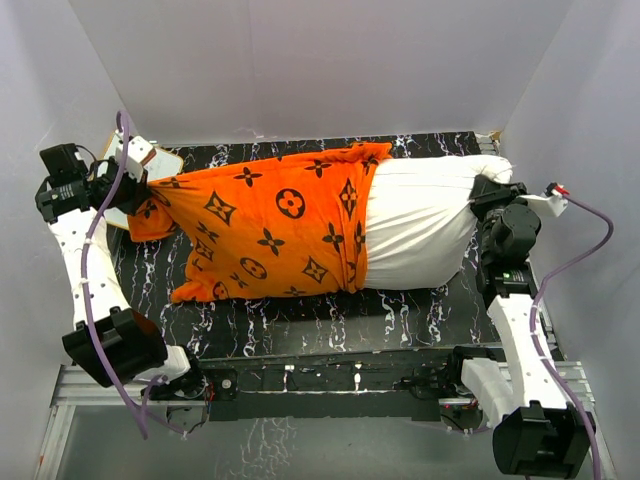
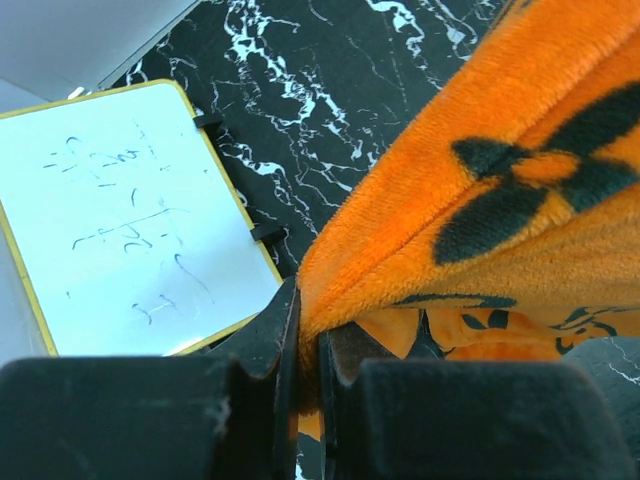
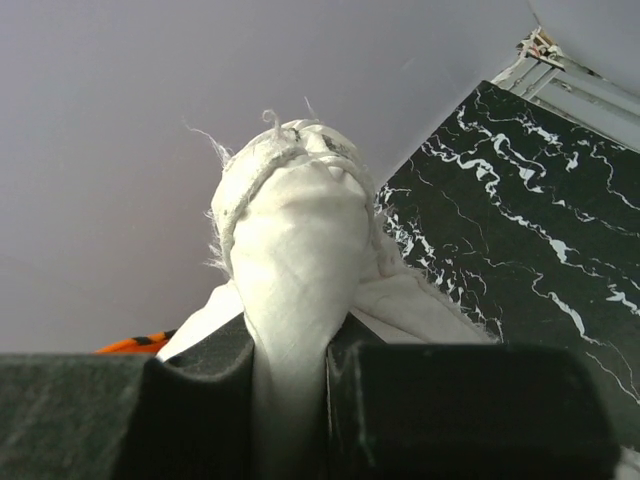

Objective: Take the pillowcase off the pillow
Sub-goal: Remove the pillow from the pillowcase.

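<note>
The orange pillowcase (image 1: pixel 275 225) with dark brown motifs covers the left part of the white pillow (image 1: pixel 420 225), whose right half is held bare above the black marbled table. At the far left my left gripper (image 1: pixel 135 185) is shut on the pillowcase's closed end; the wrist view shows a fold of orange plush (image 2: pixel 450 200) pinched between the jaws of the left gripper (image 2: pixel 308 345). My right gripper (image 1: pixel 490 195) is shut on the pillow's right end. In its wrist view a bunched white corner (image 3: pixel 295 250) rises from between the jaws of the right gripper (image 3: pixel 290 365).
A small white board with a yellow-wood frame (image 1: pixel 150 170) lies at the back left, under the left gripper, and shows again as the board (image 2: pixel 120 220) in the left wrist view. White walls enclose the table (image 1: pixel 330 320) on three sides.
</note>
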You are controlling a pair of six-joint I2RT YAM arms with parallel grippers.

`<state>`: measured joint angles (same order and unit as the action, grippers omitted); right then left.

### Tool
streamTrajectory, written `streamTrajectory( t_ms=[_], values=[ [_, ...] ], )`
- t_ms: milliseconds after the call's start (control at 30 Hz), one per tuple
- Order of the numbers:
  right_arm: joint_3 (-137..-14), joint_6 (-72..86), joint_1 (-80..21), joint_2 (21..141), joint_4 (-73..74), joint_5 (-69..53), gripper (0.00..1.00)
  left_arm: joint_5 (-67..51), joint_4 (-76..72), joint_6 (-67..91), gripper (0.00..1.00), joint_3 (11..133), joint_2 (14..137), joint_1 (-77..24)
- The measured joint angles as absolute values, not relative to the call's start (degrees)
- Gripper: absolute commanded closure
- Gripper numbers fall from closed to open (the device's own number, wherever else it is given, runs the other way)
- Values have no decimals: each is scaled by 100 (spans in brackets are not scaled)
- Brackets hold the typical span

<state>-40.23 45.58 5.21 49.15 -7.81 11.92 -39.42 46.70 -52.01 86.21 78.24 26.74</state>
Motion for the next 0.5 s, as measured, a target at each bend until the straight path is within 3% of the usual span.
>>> streamTrajectory(
  t_ms=[500],
  values=[
    [-3758, 5743, 720, 4668, -301, 1166, 92, -4276, 5188, -5043, 100, 9323, 8519, 3653]
  ],
)
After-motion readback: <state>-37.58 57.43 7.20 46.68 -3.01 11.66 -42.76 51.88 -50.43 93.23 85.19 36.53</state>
